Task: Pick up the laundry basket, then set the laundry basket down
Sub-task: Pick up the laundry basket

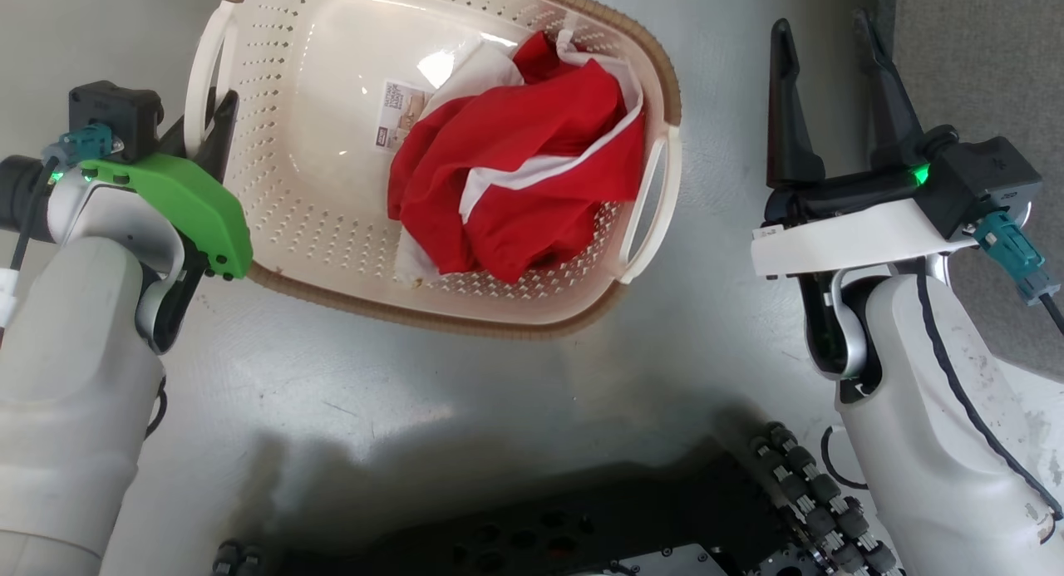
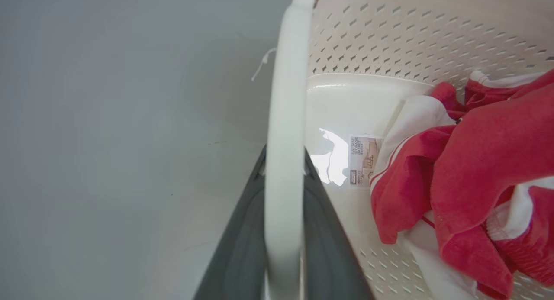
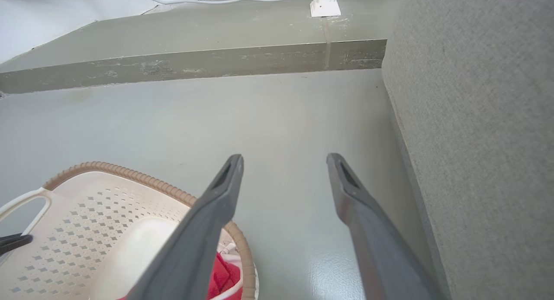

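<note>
The left hand (image 2: 284, 157) is clenching the left handle (image 2: 285, 96) of the laundry basket (image 1: 332, 185), which is carrying red-and-white cloth (image 1: 515, 177) over the floor (image 1: 416, 376), the right hand (image 1: 823, 27) is hovering released, well right of it

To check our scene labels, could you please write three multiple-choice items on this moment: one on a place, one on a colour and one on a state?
1. Where is the left gripper?
A) at the left handle of the laundry basket
B) buried in the cloth
C) resting on the robot's base

2. What colour is the cloth in the basket?
A) blue
B) red and white
C) black

3. How is the right gripper?
A) shut on a handle
B) shut on the cloth
C) open, holding nothing

Answers: 1 A, the white handle runs between its dark fingers; 2 B, red folds with white bands; 3 C, its fingers stand apart over the floor.
</note>
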You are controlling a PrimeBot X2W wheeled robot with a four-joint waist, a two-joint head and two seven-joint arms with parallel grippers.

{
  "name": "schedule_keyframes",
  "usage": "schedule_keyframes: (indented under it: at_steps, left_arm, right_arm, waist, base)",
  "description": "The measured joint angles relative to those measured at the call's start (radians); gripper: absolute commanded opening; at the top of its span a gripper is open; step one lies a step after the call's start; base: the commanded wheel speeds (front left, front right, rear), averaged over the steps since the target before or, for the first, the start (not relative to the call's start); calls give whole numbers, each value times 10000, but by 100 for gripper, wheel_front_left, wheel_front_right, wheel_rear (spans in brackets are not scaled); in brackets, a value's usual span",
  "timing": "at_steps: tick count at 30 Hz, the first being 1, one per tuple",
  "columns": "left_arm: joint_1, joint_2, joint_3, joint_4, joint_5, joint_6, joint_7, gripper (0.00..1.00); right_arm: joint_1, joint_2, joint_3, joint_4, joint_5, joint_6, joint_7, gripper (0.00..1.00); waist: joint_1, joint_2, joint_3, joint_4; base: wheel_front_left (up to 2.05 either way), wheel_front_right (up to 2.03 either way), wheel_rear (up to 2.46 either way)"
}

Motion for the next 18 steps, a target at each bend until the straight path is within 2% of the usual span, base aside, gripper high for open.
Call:
schedule_keyframes:
  at_steps: [18]
  left_arm:
    - [-15, -1001, 500, 1143, -1158, 2, -79, 0]
  right_arm:
    - [-2, -2, -240, 211, -102, -2, 0, 100]
  waist:
    - [0, 0, -234, 385]
  base:
    - [0, 0, 0]
